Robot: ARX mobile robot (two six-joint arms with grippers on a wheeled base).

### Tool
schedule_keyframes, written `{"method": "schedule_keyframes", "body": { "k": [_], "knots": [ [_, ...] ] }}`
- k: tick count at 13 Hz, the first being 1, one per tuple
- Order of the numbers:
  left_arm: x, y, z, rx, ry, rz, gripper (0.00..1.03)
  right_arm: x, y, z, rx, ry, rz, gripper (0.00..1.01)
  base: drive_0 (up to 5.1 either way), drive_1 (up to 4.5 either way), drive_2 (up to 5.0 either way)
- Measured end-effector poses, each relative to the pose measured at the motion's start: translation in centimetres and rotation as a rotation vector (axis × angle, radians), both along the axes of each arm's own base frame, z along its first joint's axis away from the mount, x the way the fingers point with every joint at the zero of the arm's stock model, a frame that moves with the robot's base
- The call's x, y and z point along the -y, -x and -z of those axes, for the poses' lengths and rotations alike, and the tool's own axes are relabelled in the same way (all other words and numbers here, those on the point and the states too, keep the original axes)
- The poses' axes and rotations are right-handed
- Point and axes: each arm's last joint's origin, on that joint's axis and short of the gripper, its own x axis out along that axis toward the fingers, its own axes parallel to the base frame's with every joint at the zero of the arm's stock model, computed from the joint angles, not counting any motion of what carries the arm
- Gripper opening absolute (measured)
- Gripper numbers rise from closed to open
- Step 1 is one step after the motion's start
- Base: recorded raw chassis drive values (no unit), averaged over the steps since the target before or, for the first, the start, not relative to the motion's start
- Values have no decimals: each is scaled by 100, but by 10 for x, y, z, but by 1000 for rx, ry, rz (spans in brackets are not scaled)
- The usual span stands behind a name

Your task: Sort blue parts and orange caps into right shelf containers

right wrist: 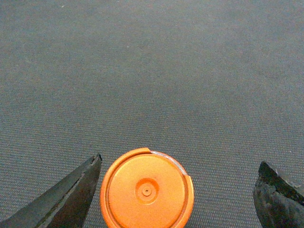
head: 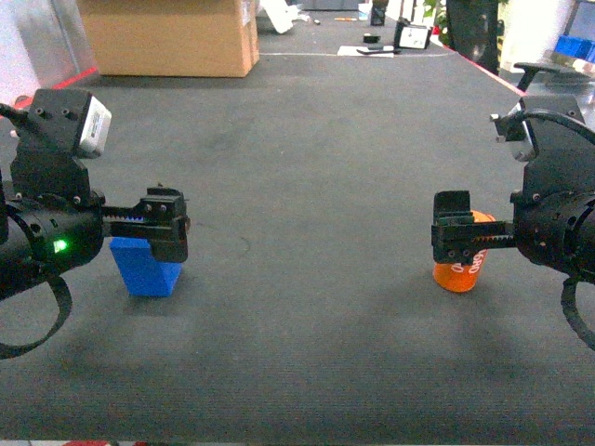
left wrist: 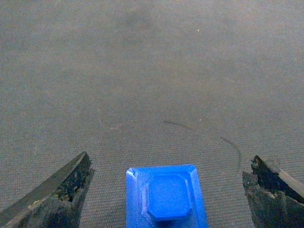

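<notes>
Twin grippers spread wide over a blue part and an orange cap, neither yet gripped

Seen from the left wrist, the left gripper (left wrist: 166, 190) has its dark fingers (left wrist: 61, 192) parted well clear of both sides of the blue part (left wrist: 165, 197), which stands on the grey mat (left wrist: 152, 71); the right gripper (right wrist: 178, 192) brackets the orange cap (right wrist: 146, 190) with much more daylight on the right side, holding nothing. That straddling pose reads as a lineup for a close from either flank. Both wrist views cut off the near edges of part and cap; from the head camera the left gripper (head: 165, 223) masks the part's top and the right gripper (head: 456, 240) covers most of the cap (head: 457, 273), its white printing partly visible. Whether the shelf containers are in view can't be told; a cardboard box (head: 167, 35) sits far back
</notes>
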Motion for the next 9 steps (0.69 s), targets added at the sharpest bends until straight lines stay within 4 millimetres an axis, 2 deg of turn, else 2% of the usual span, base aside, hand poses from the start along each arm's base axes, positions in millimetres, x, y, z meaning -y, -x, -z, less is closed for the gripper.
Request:
{"method": "schedule_keyframes", "body": {
  "k": [5,9],
  "knots": [
    [3,-5,29,-69,-15,-10,98,-1,-4,16,-31,-16,9,98,0,0,0],
    [3,-10,35,-77,-14,-19,98,-2,-7,29,-59,-29,14,98,0,0,0]
  ]
}}
